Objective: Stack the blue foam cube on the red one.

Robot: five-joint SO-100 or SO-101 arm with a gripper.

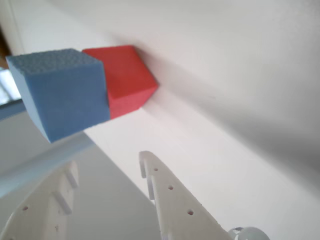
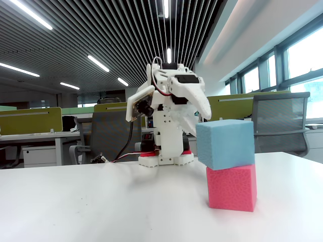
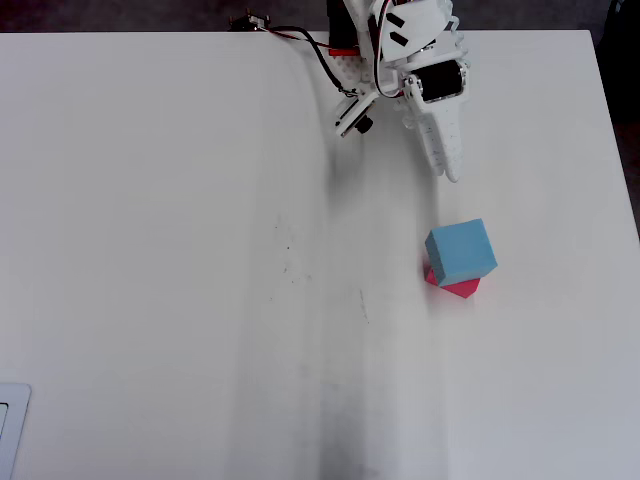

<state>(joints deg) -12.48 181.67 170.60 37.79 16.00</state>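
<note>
While jaws (image 3: 451,172) hover apart, blue foam cube (image 3: 460,249) tops red one (image 2: 231,187) (askew).

The overhead view looks straight down on the white table (image 3: 180,250) from well above, the arm (image 3: 420,70) at twelve o'clock and the blue foam cube (image 3: 461,249) right of centre. The fixed view sits low at table level on the opposite side, facing the arm (image 2: 169,116), with the blue foam cube (image 2: 225,143) atop the red one (image 2: 232,187) close at four o'clock. The tilted wrist view looks past the gripper (image 1: 107,172) at six o'clock toward both cubes (image 1: 62,92) at ten o'clock. All three views share the stack.
</note>
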